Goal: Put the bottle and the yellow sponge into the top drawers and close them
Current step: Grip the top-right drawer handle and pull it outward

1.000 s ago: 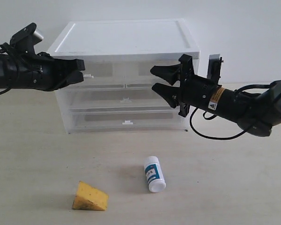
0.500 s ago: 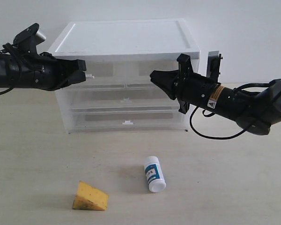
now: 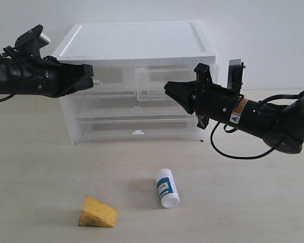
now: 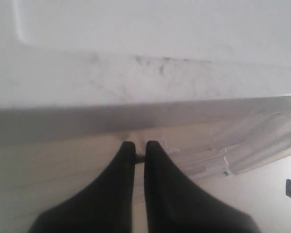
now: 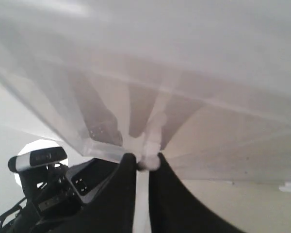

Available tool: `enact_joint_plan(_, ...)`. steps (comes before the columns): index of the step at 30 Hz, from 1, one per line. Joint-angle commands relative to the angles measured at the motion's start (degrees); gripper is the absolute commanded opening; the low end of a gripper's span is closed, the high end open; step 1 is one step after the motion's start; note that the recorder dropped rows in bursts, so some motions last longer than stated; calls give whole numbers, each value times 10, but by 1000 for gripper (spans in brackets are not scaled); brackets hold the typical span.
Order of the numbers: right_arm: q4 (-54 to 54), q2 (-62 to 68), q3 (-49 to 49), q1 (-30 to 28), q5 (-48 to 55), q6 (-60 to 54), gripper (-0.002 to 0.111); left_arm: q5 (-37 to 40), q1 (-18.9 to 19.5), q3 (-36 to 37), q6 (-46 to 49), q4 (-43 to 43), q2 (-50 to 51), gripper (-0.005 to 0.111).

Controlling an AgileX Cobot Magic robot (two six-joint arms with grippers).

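Observation:
The white bottle (image 3: 167, 188) lies on the table in front of the drawer unit (image 3: 137, 40). The yellow sponge (image 3: 97, 212) sits to its left, nearer the front edge. My right gripper (image 3: 170, 91) (image 5: 143, 160) is shut on the white tab handle (image 5: 150, 162) of the right top drawer (image 3: 157, 81), which stands partly pulled out. My left gripper (image 3: 89, 77) (image 4: 139, 148) is shut on the small tab of the left top drawer (image 3: 111, 78), which still looks flush with the unit's front.
Two full-width drawers (image 3: 137, 109) sit shut below the top pair. A white wall stands close behind the unit. The beige table (image 3: 243, 202) spreads in front, with both arms hanging above it at the height of the top drawers.
My right gripper has shut on the right top drawer's handle and drawn the drawer out towards the front. The left gripper has stayed at its handle.

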Motion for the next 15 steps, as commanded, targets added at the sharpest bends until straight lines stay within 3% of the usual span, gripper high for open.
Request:
enact_joint_plan(1,-5,-41,54,-3,-13,-30,3,-17,-3,-16,5,-11,20,4)
enact_joint_plan(15,5,-119,159,-3,-17,-71,3,-6,-3,-16,5,-11,20,4)
